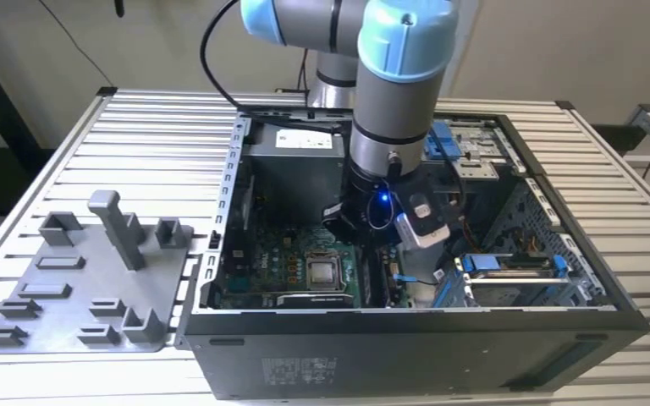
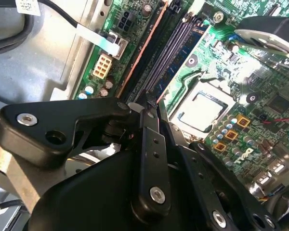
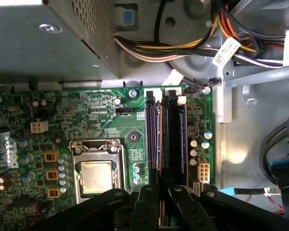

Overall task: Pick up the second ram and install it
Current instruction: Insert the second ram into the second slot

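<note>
Closest to the lens in both wrist views, the black gripper (image 2: pixel 151 98) is seen with its fingers (image 2: pixel 149 139) drawn together on the second ram (image 2: pixel 142 48), a thin stick viewed edge-on with a coppery edge. The stick is held in line with the long memory slots (image 3: pixel 151 139) of the green motherboard (image 3: pixel 86 110); whether it is seated in a slot cannot be told. In the first wrist view the silver processor socket (image 3: pixel 96 175) is found beside the slots, and a bundle of coloured cables (image 3: pixel 183 48) is seen beyond them.

In the exterior view, a grey fixture plate (image 1: pixel 88 288) with upright blocks is laid on the slatted table (image 1: pixel 145 135) at that view's left. Just beside it the open computer case (image 1: pixel 415 347) is placed, and the arm (image 1: pixel 393 101) is lowered into it over the motherboard. A blue-tabbed drive bay (image 1: pixel 517 271) is seen at the case's right
</note>
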